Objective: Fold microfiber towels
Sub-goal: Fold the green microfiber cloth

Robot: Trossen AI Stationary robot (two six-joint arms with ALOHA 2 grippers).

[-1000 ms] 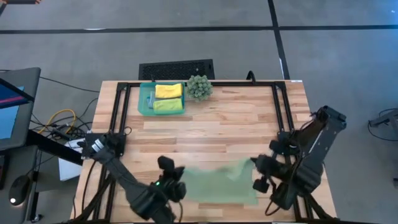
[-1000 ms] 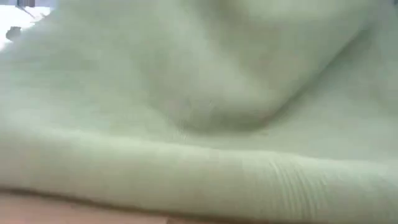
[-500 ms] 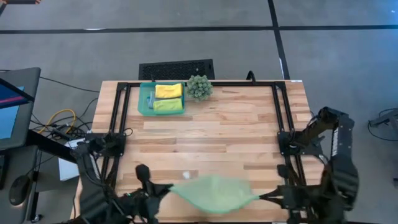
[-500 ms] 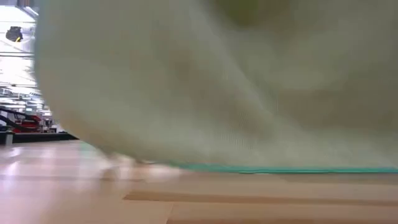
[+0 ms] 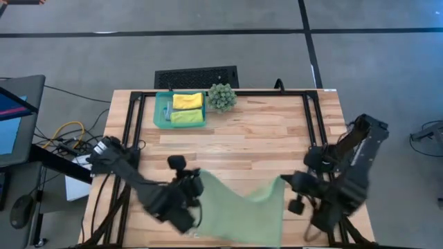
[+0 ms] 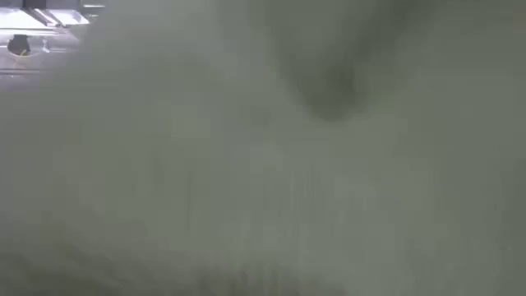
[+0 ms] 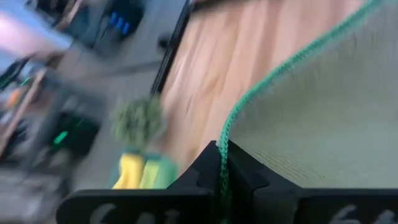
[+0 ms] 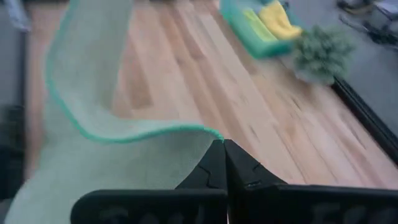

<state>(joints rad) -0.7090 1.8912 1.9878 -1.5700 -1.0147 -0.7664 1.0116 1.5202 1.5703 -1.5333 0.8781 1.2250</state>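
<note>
Sage towel (image 5: 242, 207), lower centre of high view: I hold one corner pinched in left gripper (image 5: 196, 185), other in right gripper (image 5: 285, 184). I judge: keep corners level, equal tension, lay flat. Upper left: teal tray (image 5: 160, 111) with yellow towel (image 5: 187, 101), lime towel (image 5: 187, 117); spiky plant (image 5: 221, 97) beside. Sage towel well apart.

Overhead camera looks straight down on the whole bench (image 5: 277, 131). Low camera is smothered by sage towel (image 6: 263, 164). Both wrist cameras, close on that towel, face the tray (image 8: 245, 31).
</note>
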